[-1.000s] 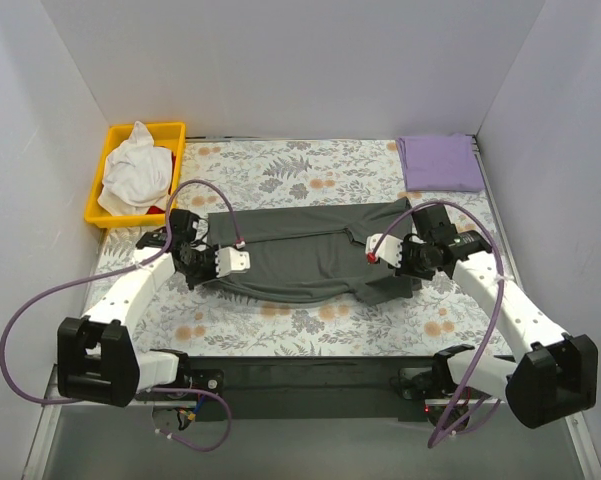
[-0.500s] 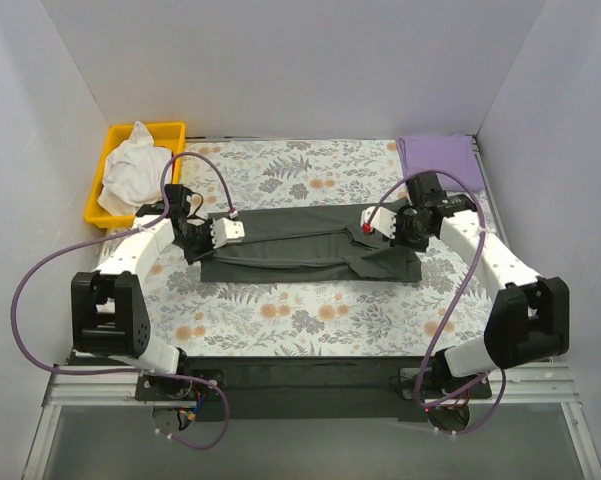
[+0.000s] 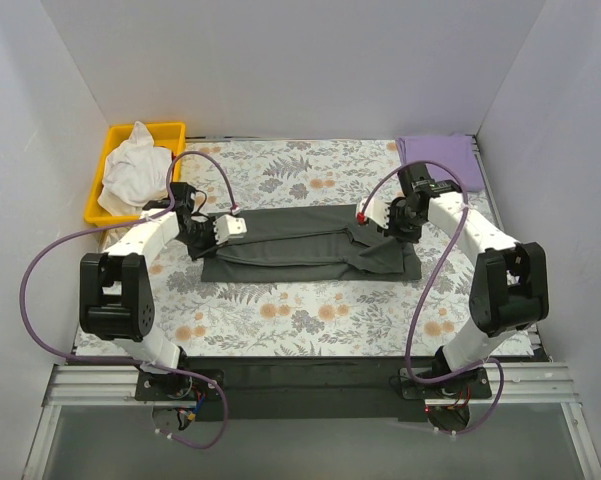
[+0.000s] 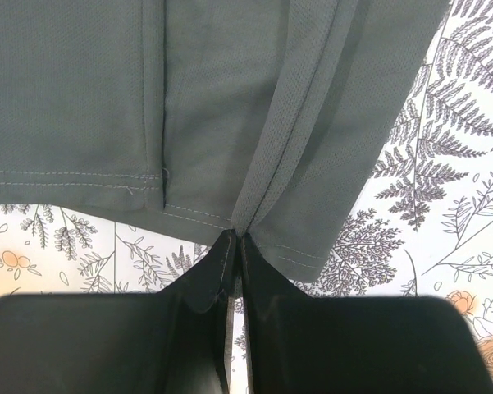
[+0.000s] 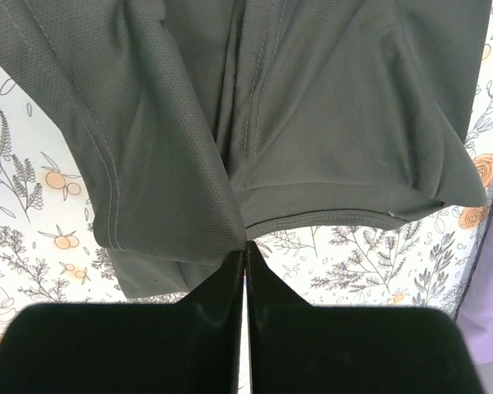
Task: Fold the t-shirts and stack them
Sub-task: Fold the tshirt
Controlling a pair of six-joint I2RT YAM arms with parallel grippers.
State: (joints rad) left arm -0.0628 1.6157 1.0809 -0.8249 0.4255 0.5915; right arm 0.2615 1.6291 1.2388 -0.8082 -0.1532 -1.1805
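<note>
The dark charcoal t-shirt (image 3: 300,245) is laid on the counter (image 3: 310,310), its long axis stretched from one gripper to the other. The left gripper (image 4: 235,240) is clamped on its hem edge and the right gripper (image 5: 245,246) on the opposite end. The folded lavender t-shirt (image 3: 440,160) is set just beyond the right gripper.

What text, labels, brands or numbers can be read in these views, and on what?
None can be read in any view.
grey t-shirt: plain, no print or tag showing, also up close in both wrist views.
lavender t-shirt: plain.
yellow bin and the white cloth in it: no label visible.
tablecloth: floral pattern only, no lettering.
</note>
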